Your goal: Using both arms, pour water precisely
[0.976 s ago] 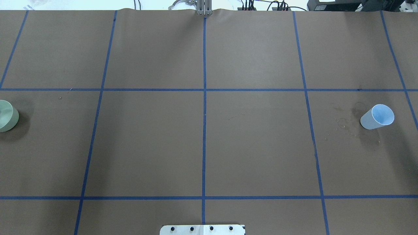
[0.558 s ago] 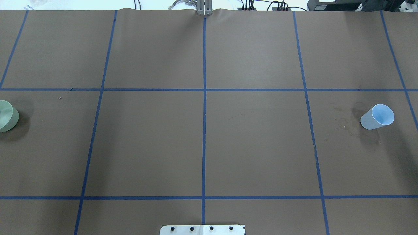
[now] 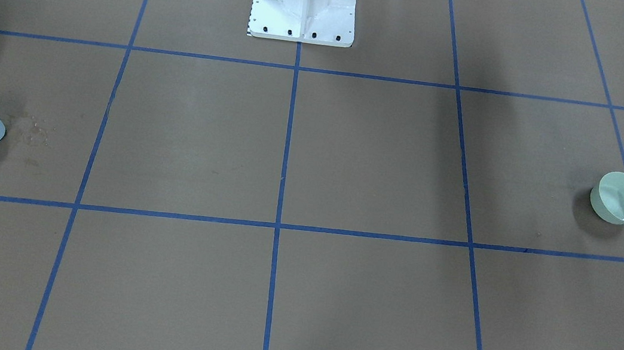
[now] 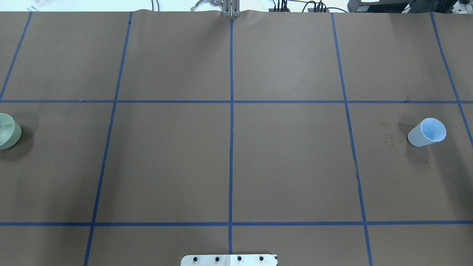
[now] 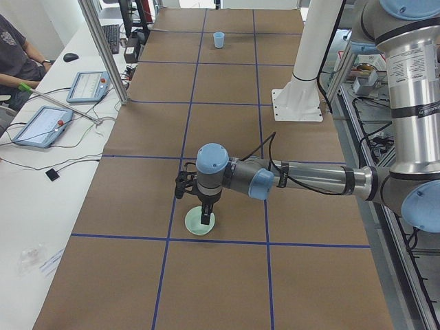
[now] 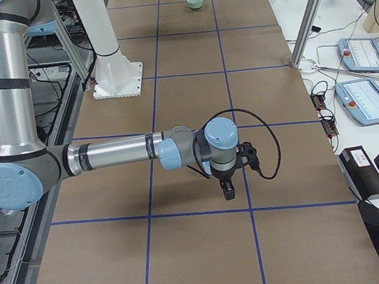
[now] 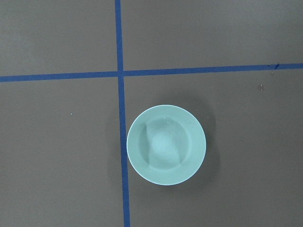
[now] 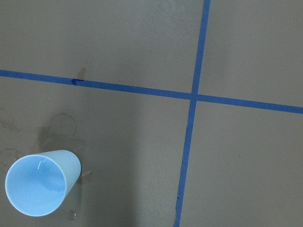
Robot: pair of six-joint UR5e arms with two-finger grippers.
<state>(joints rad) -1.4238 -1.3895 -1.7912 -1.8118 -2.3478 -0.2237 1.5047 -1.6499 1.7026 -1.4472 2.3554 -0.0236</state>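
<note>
Blue cup [image 8: 41, 182] with the water [image 8: 35, 195] glinting inside stands upright on the counter [image 4: 288, 166], off-centre beneath the right claw [image 6: 228, 193] | green bowl [image 7: 166, 144] directly under the left claw [image 5: 205, 218] | we cannot tell either claw's opening, see nothing gripped.

Bench [image 4: 288, 166]: we see brown paper, gridded with blue tape [image 4: 231, 111].
Cup [image 4: 425, 133]: blue, upright, at the robot's right end; stains [image 4: 388, 138] beside it.
Bowl [image 3: 621, 199]: green, at the left end.
Pedestal [image 3: 304, 5]: white, bolted down.
</note>
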